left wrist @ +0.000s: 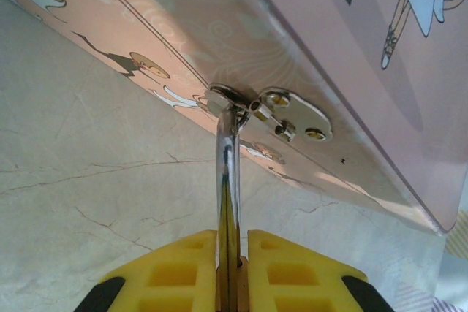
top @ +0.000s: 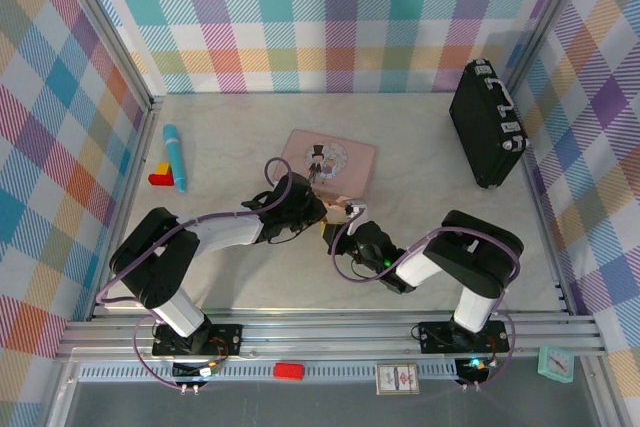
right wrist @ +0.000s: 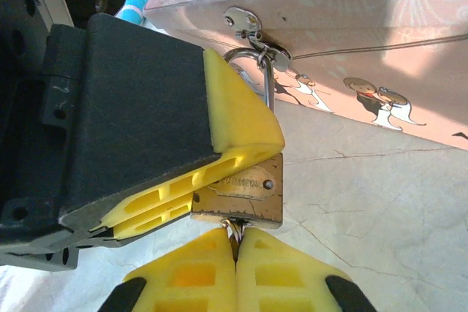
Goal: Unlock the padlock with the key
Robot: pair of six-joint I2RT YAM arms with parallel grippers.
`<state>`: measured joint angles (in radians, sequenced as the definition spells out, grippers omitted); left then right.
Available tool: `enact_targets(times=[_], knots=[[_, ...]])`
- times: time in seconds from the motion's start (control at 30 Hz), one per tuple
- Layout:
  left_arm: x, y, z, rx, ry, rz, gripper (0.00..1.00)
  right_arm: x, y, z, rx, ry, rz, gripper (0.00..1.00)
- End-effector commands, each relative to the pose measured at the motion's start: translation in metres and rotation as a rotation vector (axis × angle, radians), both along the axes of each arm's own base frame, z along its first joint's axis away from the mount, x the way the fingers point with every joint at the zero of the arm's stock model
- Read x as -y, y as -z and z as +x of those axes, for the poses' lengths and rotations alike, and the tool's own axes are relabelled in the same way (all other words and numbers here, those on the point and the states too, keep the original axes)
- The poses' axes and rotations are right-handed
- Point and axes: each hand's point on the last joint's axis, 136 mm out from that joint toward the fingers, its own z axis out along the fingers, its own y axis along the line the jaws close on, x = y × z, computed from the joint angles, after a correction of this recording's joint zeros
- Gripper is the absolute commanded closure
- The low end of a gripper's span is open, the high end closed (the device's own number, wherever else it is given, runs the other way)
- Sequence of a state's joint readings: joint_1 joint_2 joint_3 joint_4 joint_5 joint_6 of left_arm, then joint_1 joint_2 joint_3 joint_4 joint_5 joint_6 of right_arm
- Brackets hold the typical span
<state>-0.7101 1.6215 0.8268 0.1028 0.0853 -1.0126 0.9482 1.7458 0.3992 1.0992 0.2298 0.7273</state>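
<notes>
The brass padlock [right wrist: 245,195] hangs by its silver shackle [right wrist: 267,82] from the clasp [right wrist: 245,21] on the front of the pink tin [right wrist: 351,27]. My left gripper [left wrist: 232,253] is shut on the padlock's body, and the shackle [left wrist: 228,173] rises from between its yellow fingers to the clasp [left wrist: 292,115]. My right gripper [right wrist: 236,253] is shut on the key [right wrist: 235,230], whose thin metal tip enters the bottom of the padlock. From above, both grippers [top: 318,217] [top: 345,235] meet just in front of the pink tin [top: 330,160].
A black case [top: 487,124] stands upright at the back right. A blue cylinder [top: 174,155] and a red and yellow block [top: 160,175] lie at the left. Checked walls enclose the marbled table [top: 250,277].
</notes>
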Motion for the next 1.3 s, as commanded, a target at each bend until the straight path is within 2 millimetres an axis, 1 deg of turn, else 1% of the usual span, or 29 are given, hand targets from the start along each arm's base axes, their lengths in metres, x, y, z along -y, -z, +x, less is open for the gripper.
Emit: enact_targets(times=[0.0, 0.13, 0.2, 0.23, 0.3, 0.47, 0.57, 0.67, 0.8, 0.87, 0.97, 1.07, 1.13, 1.27], knots=[[0.012, -0.022, 0.008, 0.076, 0.029, -0.069, 0.83, -0.004, 0.006, -0.006, -0.043, -0.030, 0.032, 0.95], [0.007, -0.019, 0.007, 0.084, 0.020, -0.057, 0.73, -0.007, 0.008, -0.009, -0.065, -0.044, 0.045, 0.96], [0.005, -0.020, 0.006, 0.096, 0.018, -0.060, 0.61, -0.009, 0.008, -0.010, -0.071, -0.048, 0.058, 0.97], [0.004, -0.019, 0.005, 0.102, 0.015, -0.060, 0.57, -0.009, 0.008, -0.010, -0.078, -0.049, 0.064, 0.97], [0.001, -0.021, 0.004, 0.117, 0.013, -0.058, 0.53, -0.010, 0.009, -0.011, -0.087, -0.052, 0.073, 0.97], [-0.011, -0.018, 0.001, 0.121, -0.001, -0.024, 0.48, -0.012, 0.011, -0.012, -0.100, -0.056, 0.091, 0.97], [-0.019, -0.018, 0.001, 0.131, -0.005, 0.005, 0.45, -0.010, 0.011, -0.011, -0.099, -0.043, 0.090, 0.96], [-0.027, -0.022, 0.001, 0.162, -0.003, 0.010, 0.43, -0.006, 0.011, -0.010, -0.114, -0.021, 0.097, 0.95], [-0.039, -0.028, 0.003, 0.234, 0.007, 0.017, 0.39, -0.007, 0.010, -0.012, -0.156, -0.016, 0.110, 0.92], [-0.048, -0.027, 0.004, 0.256, 0.002, 0.007, 0.36, -0.007, 0.012, -0.013, -0.179, -0.015, 0.099, 0.89], [-0.059, -0.031, 0.008, 0.291, 0.006, -0.028, 0.35, -0.002, 0.016, -0.012, -0.201, 0.006, 0.064, 0.85], [-0.068, -0.040, 0.010, 0.339, 0.017, -0.051, 0.35, 0.001, 0.021, -0.012, -0.224, 0.014, 0.039, 0.77], [-0.074, -0.047, 0.009, 0.373, 0.032, -0.025, 0.34, 0.002, 0.024, -0.012, -0.239, 0.017, 0.032, 0.72], [-0.087, -0.059, 0.002, 0.438, 0.058, 0.049, 0.32, 0.006, 0.022, -0.012, -0.230, 0.025, 0.031, 0.69]])
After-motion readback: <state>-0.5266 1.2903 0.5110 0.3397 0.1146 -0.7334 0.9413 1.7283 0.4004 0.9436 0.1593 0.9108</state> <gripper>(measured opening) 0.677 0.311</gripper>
